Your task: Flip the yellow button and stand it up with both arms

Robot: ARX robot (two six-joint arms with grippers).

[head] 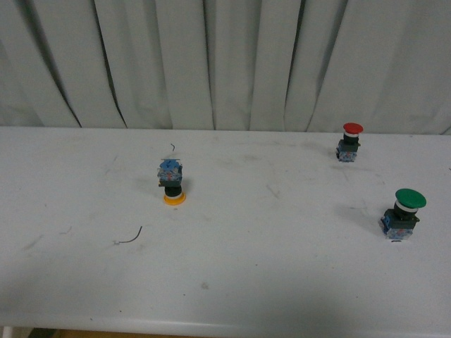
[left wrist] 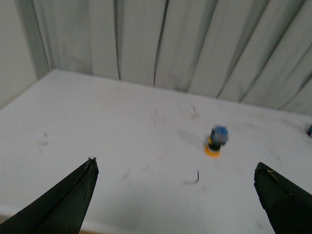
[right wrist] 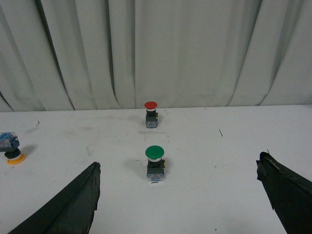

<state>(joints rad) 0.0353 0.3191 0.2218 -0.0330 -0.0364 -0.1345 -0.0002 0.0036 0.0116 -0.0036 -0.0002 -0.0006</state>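
Observation:
The yellow button [head: 171, 182] rests upside down on the white table [head: 254, 267], yellow cap down and blue contact block up, left of the middle. It also shows in the left wrist view [left wrist: 216, 141] and at the edge of the right wrist view [right wrist: 10, 149]. Neither arm shows in the front view. My left gripper [left wrist: 175, 195] is open and empty, well short of the button. My right gripper [right wrist: 178, 195] is open and empty, facing the green button.
A red-capped button [head: 349, 141] stands upright at the back right, also in the right wrist view [right wrist: 151, 114]. A larger green-capped button [head: 404, 213] stands upright at the right [right wrist: 155, 163]. A small dark wire scrap [head: 130, 237] lies near the yellow button. A white curtain [head: 225, 63] hangs behind.

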